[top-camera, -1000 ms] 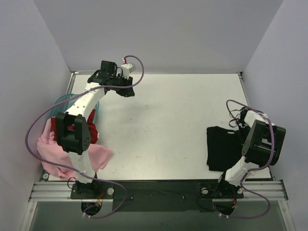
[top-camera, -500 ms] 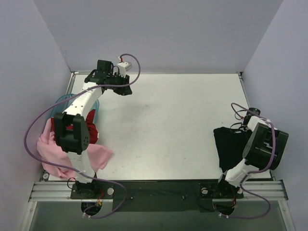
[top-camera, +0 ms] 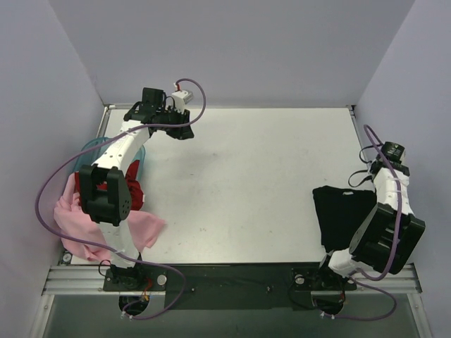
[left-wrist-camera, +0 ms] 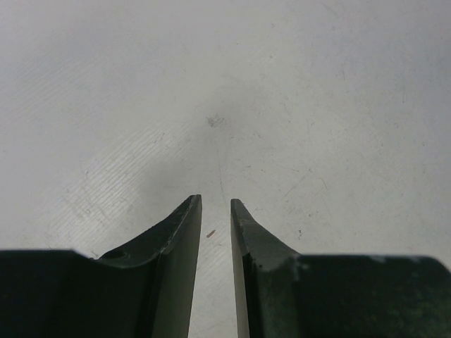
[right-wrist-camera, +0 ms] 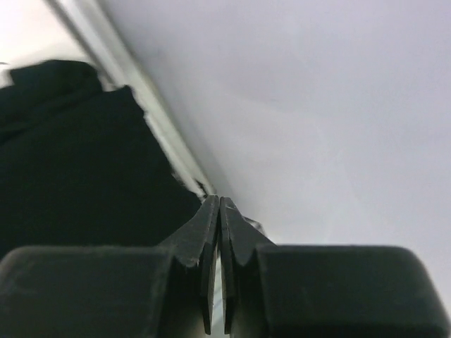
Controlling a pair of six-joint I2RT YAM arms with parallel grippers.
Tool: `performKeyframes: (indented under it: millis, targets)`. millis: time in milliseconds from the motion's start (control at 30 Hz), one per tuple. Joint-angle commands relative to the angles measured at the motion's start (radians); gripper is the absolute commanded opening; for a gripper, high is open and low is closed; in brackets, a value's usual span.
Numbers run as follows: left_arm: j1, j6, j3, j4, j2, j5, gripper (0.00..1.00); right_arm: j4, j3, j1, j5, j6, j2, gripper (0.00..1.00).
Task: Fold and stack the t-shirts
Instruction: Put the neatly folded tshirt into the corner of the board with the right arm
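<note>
The black t-shirt (top-camera: pixel 342 215) lies flat and roughly folded at the table's right edge. It fills the left of the right wrist view (right-wrist-camera: pixel 63 155). My right gripper (top-camera: pixel 364 180) (right-wrist-camera: pixel 220 199) is shut with nothing visible between its fingers, just past the shirt's far right corner by the side wall. The red t-shirt (top-camera: pixel 134 191) and the pale pink t-shirt (top-camera: pixel 144 229) lie crumpled at the left edge, partly hidden under my left arm. My left gripper (top-camera: pixel 182 132) (left-wrist-camera: pixel 216 202) is open by a narrow gap and empty, above bare table at the far left.
A translucent teal tub (top-camera: pixel 95 148) sits at the left edge behind the red shirt. Grey walls (top-camera: pixel 416 105) close in the table on three sides, the right one close to my right wrist. A metal rail (top-camera: pixel 232 278) runs along the near edge.
The black shirt slid right toward the table edge a second ago and has since stayed. My right wrist has lifted and swung toward the right wall. My left gripper shifted slightly back-left, then held.
</note>
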Motion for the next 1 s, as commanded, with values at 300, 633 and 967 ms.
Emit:
performKeyframes:
  millis: [300,633,967]
  targets:
    - [0.047,0.043,-0.028,-0.025,-0.107,0.067,0.34,-0.130,0.191,-0.017,-0.292,0.141,0.284,0.00]
    - [0.106,0.250,-0.148,-0.230,-0.350,0.100,0.41,-0.117,0.279,-0.004,-0.155,0.200,0.341,0.07]
    - [0.145,0.067,-0.481,-0.070,-0.680,-0.250,0.74,0.100,0.074,0.229,-0.239,0.240,-0.189,0.99]
